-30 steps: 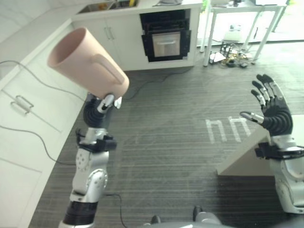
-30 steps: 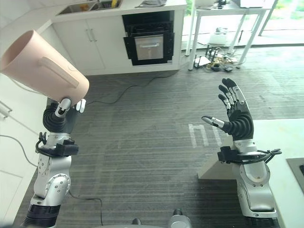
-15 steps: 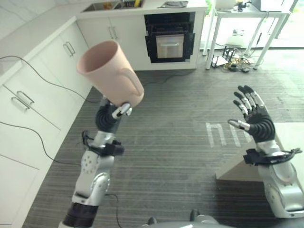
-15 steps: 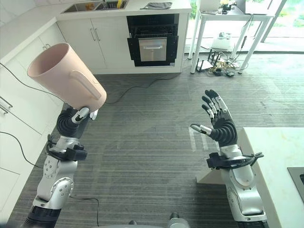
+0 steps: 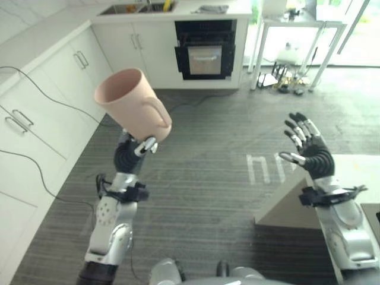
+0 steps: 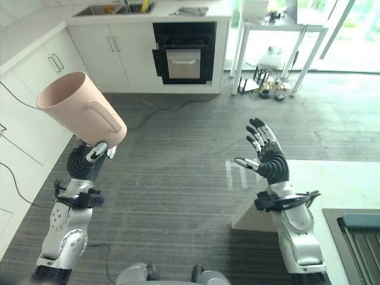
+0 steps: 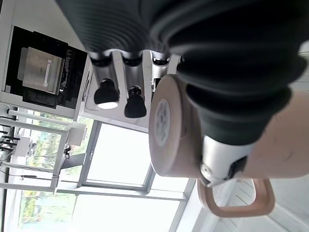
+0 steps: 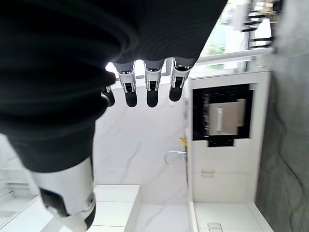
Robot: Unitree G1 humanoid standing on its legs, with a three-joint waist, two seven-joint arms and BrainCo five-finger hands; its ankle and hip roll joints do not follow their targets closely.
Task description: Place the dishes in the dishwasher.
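Mug (image 5: 132,104) — pink, handled — rides raised in the left hand (image 5: 133,152), whose fingers and thumb curl around its base, above the grey floor (image 5: 208,148). Right hand (image 6: 268,159) is spread, holding nothing. 1 dish carried; loading — judging by this — remains ahead.

A pink mug (image 5: 132,104) sits left of centre, tilted with its mouth toward the upper left and its handle facing right. The left hand (image 5: 138,146) grips it from below, fingers curled at its base. At the right, the right hand (image 5: 309,151) is raised, fingers spread and holding nothing. At top centre a dark oven (image 5: 205,56) is set in white cabinets (image 5: 127,43). A white bench (image 5: 297,196) corner shows at lower right on the grey floor (image 5: 214,154).
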